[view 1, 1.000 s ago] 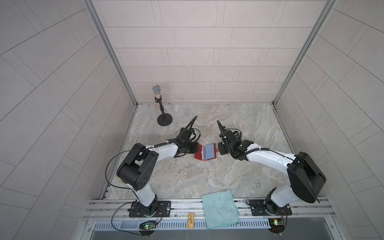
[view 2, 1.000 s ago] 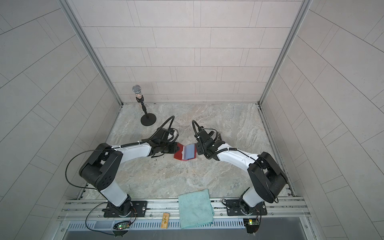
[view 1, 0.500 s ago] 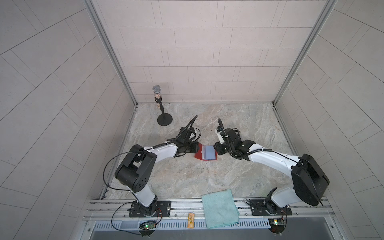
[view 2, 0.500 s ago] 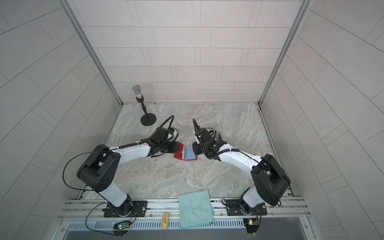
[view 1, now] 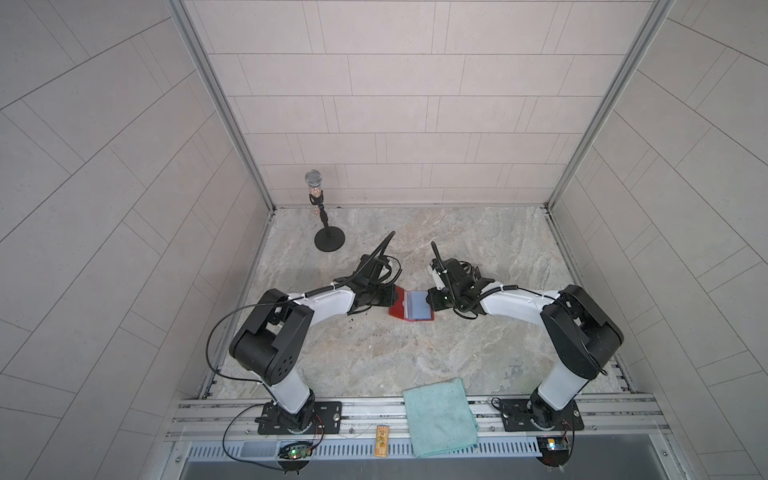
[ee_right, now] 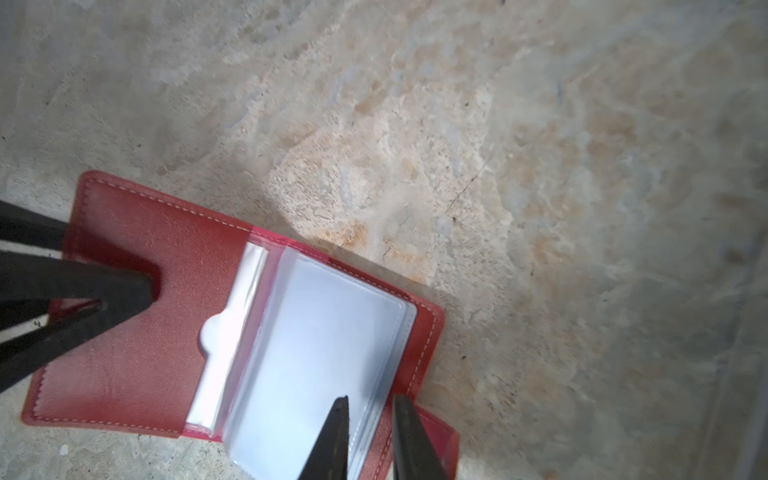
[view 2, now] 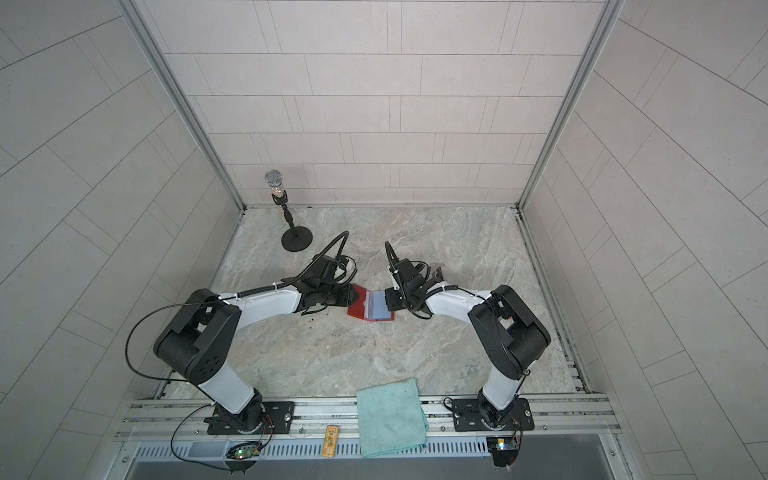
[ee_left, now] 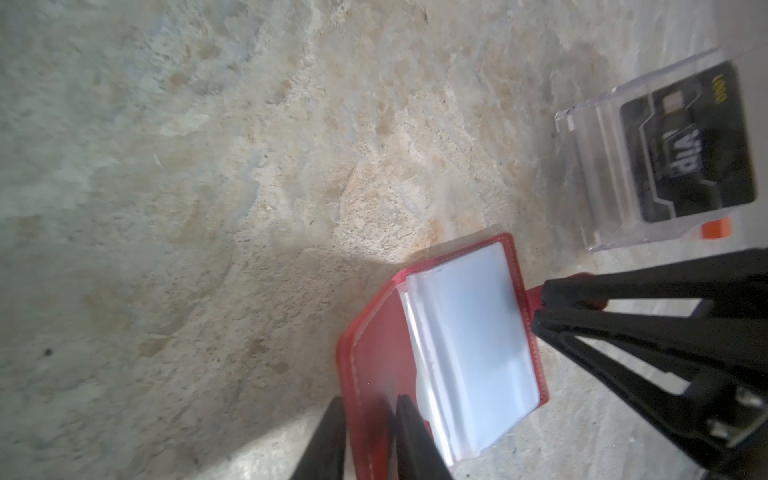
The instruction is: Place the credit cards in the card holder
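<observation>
My two arms point(view 1: 328, 305) had white link shells w/ chunky black joints point(view 1: 270, 345); black cables point(view 1: 216, 332) looped alongside (zip-tied), and black base plates point(view 1: 299, 415) showed silver screws. Fingers point(ee_right: 328, 440) were slim, black.

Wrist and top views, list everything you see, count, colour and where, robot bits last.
card holder: one, red with clear sleeves, open at mid table
black card: one, white lettering, inside the clear box
clear box: one, transparent, on the table, a little way from the card holder
microphone: one, black stand, silver head, back left of table
cloth: one, teal, draped over the front rail
tag: one, yellowish, on the front rail
table: one, marbled beige
left gripper: one, black, jaws apart astride the holder's cover
right gripper: one, black, astride the sleeves' edge
</observation>
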`<state>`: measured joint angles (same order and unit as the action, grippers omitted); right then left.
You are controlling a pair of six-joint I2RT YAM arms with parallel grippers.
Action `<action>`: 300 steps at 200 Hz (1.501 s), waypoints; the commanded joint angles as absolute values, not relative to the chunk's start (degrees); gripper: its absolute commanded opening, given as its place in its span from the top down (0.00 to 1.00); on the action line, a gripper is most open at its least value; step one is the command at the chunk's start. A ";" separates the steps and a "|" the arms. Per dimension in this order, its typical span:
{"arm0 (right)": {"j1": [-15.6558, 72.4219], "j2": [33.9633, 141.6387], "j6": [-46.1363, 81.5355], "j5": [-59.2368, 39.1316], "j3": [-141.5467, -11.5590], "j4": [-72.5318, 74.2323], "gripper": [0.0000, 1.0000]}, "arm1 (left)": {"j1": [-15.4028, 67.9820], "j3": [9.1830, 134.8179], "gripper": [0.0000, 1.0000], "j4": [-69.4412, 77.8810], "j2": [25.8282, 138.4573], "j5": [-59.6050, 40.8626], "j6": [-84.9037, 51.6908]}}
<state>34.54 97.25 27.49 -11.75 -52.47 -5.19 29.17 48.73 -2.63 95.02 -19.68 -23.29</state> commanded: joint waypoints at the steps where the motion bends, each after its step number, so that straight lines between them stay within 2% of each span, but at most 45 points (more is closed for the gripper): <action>1: 34.72 98.09 28.39 -10.88 -52.21 -5.24 0.80 | 29.43 50.90 0.63 -6.68 95.00 -14.91 -21.61; 15: 34.72 98.79 28.34 -10.31 -52.21 -5.50 0.80 | 29.65 51.43 0.58 -7.70 95.63 -13.36 -20.80; 61: 34.72 100.45 28.21 -9.39 -52.78 -6.85 0.82 | 30.56 54.66 0.58 -12.57 99.65 -9.53 -18.61; 108: 34.72 100.64 28.11 -9.49 -52.82 -7.04 0.82 | 32.07 57.08 0.64 -16.06 101.35 -5.30 -17.40; 144: 34.72 99.73 28.38 -9.98 -52.48 -6.87 0.82 | 34.41 53.95 0.65 -12.02 95.08 -4.34 -15.37; 164: 34.72 99.41 28.77 -10.53 -52.15 -6.34 0.82 | 35.88 51.63 0.63 -8.59 90.24 -4.82 -14.06; 192: 34.72 99.67 29.33 -10.98 -52.25 -5.70 0.82 | 36.04 50.88 0.61 -5.92 86.26 -7.39 -13.81; 230: 34.72 99.59 29.95 -11.39 -51.92 -4.79 0.82 | 36.04 51.79 0.61 -3.21 85.37 -16.30 -14.24; 300: 34.74 97.97 29.84 -11.65 -50.99 -4.83 0.83 | 35.94 53.86 0.63 0.16 98.32 -24.50 -24.66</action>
